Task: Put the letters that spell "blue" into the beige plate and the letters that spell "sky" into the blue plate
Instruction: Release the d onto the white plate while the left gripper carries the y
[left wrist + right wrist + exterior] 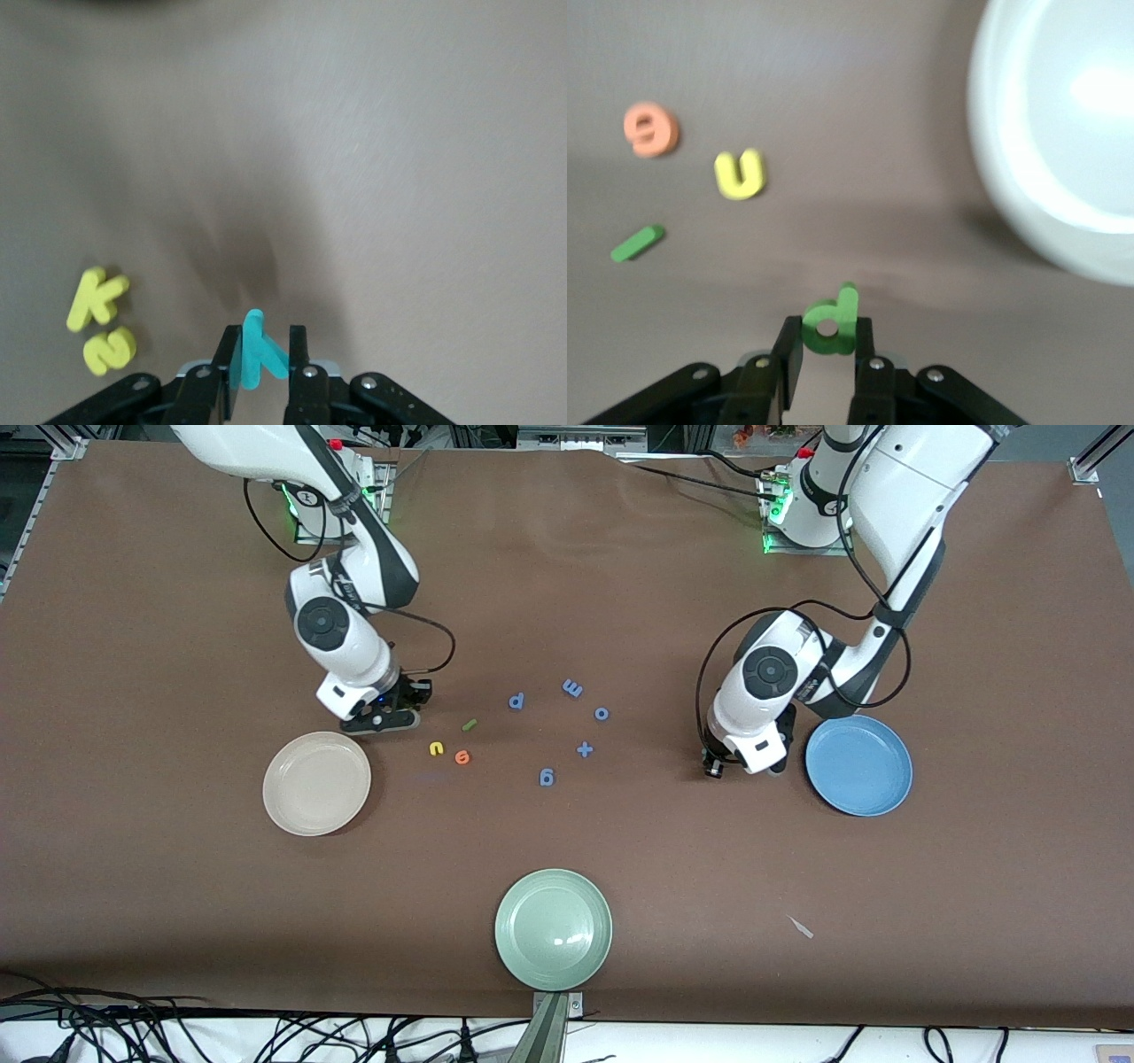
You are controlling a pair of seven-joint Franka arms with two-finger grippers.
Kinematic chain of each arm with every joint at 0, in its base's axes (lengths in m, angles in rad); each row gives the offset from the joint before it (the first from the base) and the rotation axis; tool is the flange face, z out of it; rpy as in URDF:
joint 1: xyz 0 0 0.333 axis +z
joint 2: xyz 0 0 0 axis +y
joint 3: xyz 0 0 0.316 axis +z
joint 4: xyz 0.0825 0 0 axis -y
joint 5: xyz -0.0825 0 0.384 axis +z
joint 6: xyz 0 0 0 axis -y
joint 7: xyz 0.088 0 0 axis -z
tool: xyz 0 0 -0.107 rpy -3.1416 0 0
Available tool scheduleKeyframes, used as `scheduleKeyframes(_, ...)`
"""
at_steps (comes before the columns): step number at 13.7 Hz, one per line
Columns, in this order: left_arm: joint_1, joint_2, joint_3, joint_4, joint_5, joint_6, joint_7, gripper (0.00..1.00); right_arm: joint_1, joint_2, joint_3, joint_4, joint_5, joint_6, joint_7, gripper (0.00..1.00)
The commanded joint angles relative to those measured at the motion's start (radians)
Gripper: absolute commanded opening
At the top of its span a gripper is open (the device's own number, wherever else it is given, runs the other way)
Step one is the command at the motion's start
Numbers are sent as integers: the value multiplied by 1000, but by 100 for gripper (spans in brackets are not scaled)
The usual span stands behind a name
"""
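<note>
The left claw point(263, 354) was closed on the teal y point(257, 348), low over the surface point(567, 584) beside the blue plate point(858, 765); the yellow k point(96, 298) and yellow s point(109, 348) lay nearby. The right claw point(827, 350) gripped the green b point(831, 320), above the beige plate point(316, 783) at its 1 o'clock; the yellow u point(740, 173), orange e point(650, 129) and green bar point(637, 243) lay close together, apart from the claw

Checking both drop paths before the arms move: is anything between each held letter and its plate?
Nothing visible. The right pincer holds the green b beside the beige plate; the left pincer holds the teal y beside the blue plate.
</note>
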Motion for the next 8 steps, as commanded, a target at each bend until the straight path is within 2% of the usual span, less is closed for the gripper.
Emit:
scheduleKeyframes(1,35,-34,-6,60,-44,-126,108,12,-12,7,-96,139,-13,-143,-179,18)
scheduleKeyframes(3,76,-69,-5,66,-80,-177,212,13,-30,56,-139,199,-13,-138,-276,19)
scheduleKeyframes(5,138,-91,-5,59,-86,-219,284,13,-62,128,-145,277,-13,-137,-297,35)
scheduleKeyframes(6,162,-91,-5,56,-86,-242,344,14,-73,156,-144,302,-11,-134,-296,50)
scheduleKeyframes(7,199,-90,-5,46,-86,-243,396,14,-75,171,-144,304,-7,-119,-296,60)
scheduleKeyframes(8,230,-90,-5,40,-84,-243,439,14,-72,178,-144,299,-3,-106,-287,64)
